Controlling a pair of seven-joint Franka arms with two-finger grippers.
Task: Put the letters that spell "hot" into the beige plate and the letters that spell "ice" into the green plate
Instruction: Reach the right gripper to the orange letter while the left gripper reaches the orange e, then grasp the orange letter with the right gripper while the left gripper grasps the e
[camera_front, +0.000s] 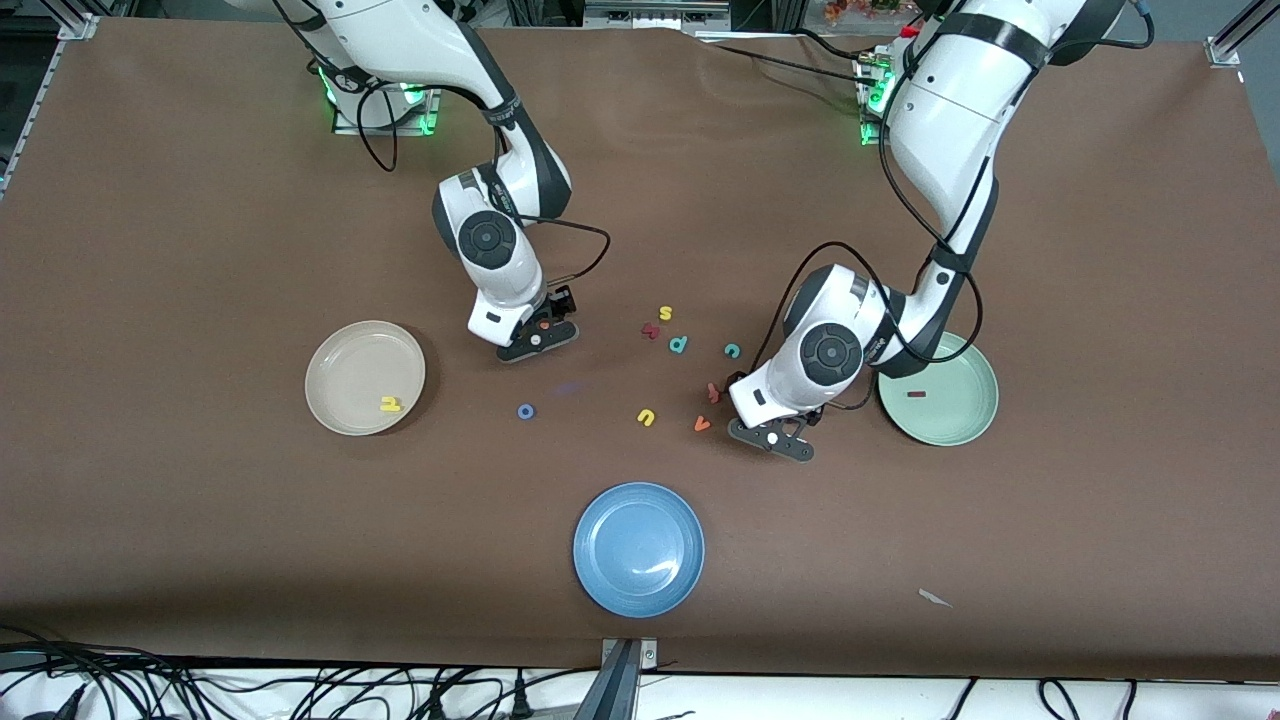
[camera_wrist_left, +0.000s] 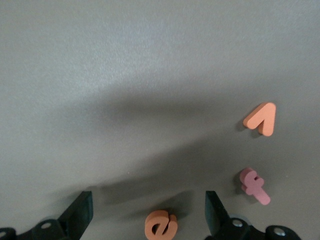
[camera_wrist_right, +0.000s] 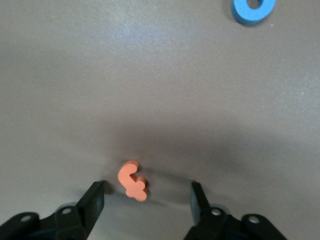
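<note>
Left wrist view, orange e (camera_wrist_left: 161, 225) between open left claw (camera_wrist_left: 148, 212) fingers, hidden in front view

Desk (camera_front: 200, 200): plain brown. Beige plate (camera_front: 340, 360): cream, yellow h (camera_front: 390, 404) in it. Green plate (camera_front: 960, 400): pale mint, dark red i (camera_front: 915, 394) in it. Blue plate (camera_front: 639, 548): plain mid-blue. Loose letters: blue o (camera_front: 525, 411), yellow u (camera_front: 646, 417), yellow s (camera_front: 665, 313), teal p (camera_front: 678, 344), teal c (camera_front: 732, 350), orange v (camera_front: 702, 424), orange e (camera_wrist_left: 161, 225), orange t (camera_wrist_right: 132, 181). Arms white with black joints.
</note>
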